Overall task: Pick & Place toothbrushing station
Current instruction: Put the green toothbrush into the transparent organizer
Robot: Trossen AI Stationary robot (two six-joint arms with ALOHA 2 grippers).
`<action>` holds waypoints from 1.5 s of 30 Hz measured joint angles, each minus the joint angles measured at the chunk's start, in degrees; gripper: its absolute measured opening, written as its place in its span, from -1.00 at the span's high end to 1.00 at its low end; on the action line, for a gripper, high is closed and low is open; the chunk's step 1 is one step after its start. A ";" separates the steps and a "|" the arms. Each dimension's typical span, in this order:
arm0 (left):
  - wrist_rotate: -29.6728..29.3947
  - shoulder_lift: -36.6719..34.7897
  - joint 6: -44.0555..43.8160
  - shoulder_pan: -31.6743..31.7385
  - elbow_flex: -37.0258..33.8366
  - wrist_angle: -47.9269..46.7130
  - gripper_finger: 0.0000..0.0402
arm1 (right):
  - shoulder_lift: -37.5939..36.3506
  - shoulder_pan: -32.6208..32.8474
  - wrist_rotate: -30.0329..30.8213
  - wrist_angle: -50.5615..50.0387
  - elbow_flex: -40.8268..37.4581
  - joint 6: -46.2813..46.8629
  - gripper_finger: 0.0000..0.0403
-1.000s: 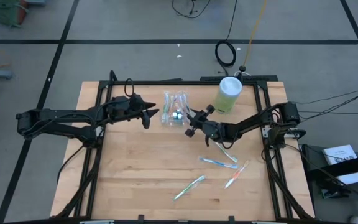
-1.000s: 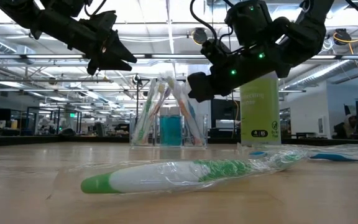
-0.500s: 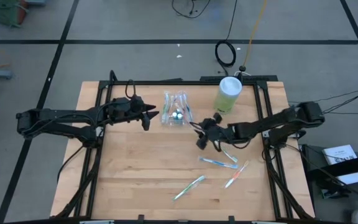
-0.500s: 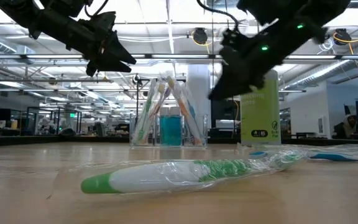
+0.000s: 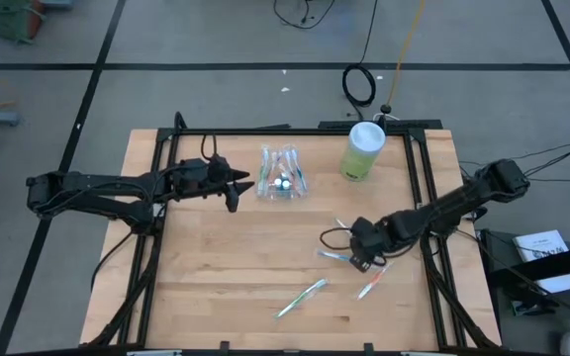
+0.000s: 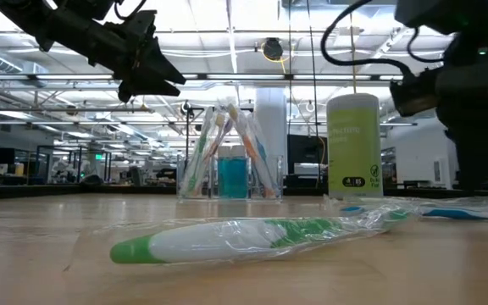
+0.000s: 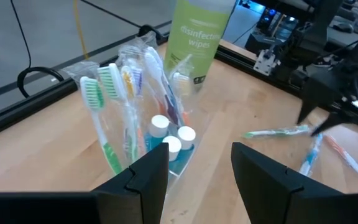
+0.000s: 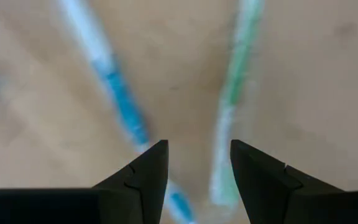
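A clear plastic container point(image 5: 280, 178) stands at the far middle of the table. It holds several pastel toothbrushes point(image 7: 114, 106) and teal tubes with white caps point(image 7: 169, 140). My left gripper point(image 5: 241, 187) hovers open just left of it and holds nothing; in the left wrist view point(image 7: 197, 168) the container lies ahead of the fingers. Wrapped toothbrushes lie flat on the table: a blue one point(image 5: 346, 258), a green one point(image 5: 302, 297) and a pink-orange one point(image 5: 374, 283). My right gripper point(image 5: 358, 260) is open above the blue one, pointing down, with the blue point(image 8: 120, 106) and green point(image 8: 229, 106) brushes ahead.
A green canister of disinfectant wipes point(image 5: 363, 150) stands at the far right of the table, behind the loose brushes. Another wrapped brush point(image 5: 349, 229) lies beside the right arm. The green wrapped brush fills the foreground of the low view point(image 6: 252, 237).
My right gripper has swung away from the container toward the table's near right, come down over the loose toothbrushes and tipped to point down at them. It has stayed open and empty.
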 joint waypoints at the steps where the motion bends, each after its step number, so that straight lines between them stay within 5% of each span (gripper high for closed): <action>1: 0.00 0.00 0.15 -0.16 0.00 0.00 0.10 | 0.00 0.73 3.87 -0.87 0.00 0.56 0.18; 5: -0.02 0.00 -0.04 -0.25 0.00 0.00 0.10 | 0.00 2.25 13.34 -0.90 0.00 1.13 0.18; 20: -0.03 0.00 -0.43 -0.36 0.00 0.09 0.10 | 8.66 2.49 7.44 -0.47 0.23 -1.99 0.19; 26: -0.04 0.00 -0.27 -0.36 0.00 0.11 0.10 | 8.46 1.66 5.46 2.94 0.12 -5.54 0.44; 33: -0.09 0.00 -0.08 -0.36 0.00 0.13 0.10 | 8.13 1.09 8.44 8.60 -0.01 -24.48 0.94; 40: -0.15 0.00 -0.08 -0.36 -0.02 1.03 0.10 | 8.12 -0.37 20.67 9.79 1.89 -38.38 0.91; 45: 0.00 0.00 -0.11 -0.36 -0.02 4.68 0.10 | 8.11 -1.07 32.40 22.22 3.56 -68.66 0.96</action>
